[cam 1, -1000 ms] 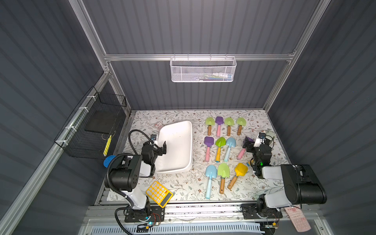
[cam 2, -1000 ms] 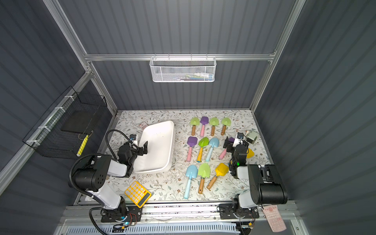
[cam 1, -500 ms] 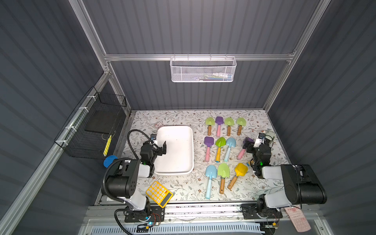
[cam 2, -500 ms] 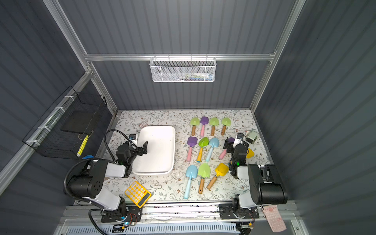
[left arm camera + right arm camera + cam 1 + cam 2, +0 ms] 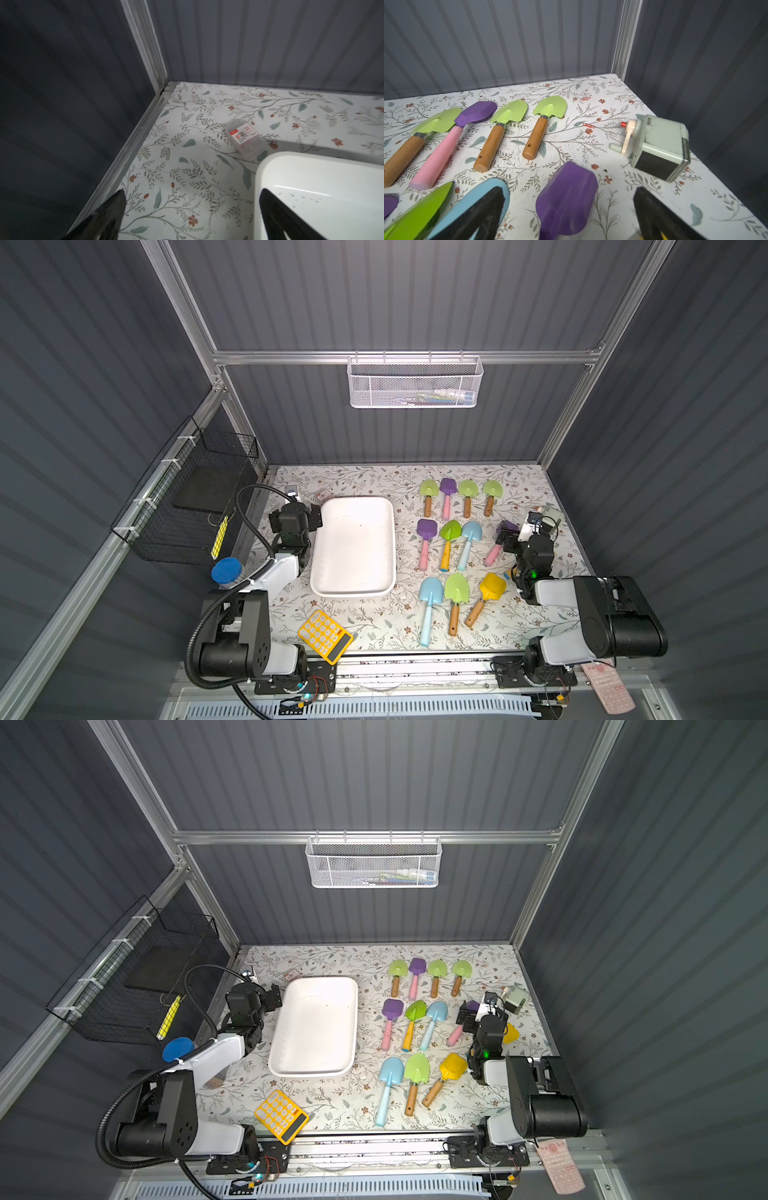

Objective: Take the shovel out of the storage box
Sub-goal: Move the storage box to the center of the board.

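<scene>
Shovels (image 5: 450,531) lay in rows on the flowered table (image 5: 365,481), at 3 o'clock from the box (image 5: 353,547). A yellow calculator (image 5: 325,637) sat at the box's 7 o'clock, a small clear packet (image 5: 243,136) by its 11 o'clock corner. The left gripper (image 5: 193,207) stood spread and empty at the box's 10 o'clock rim. The right gripper (image 5: 571,207), also spread, hovered over a purple shovel (image 5: 566,193). The box was white, shallow and round-cornered, its floor lightly speckled.
</scene>
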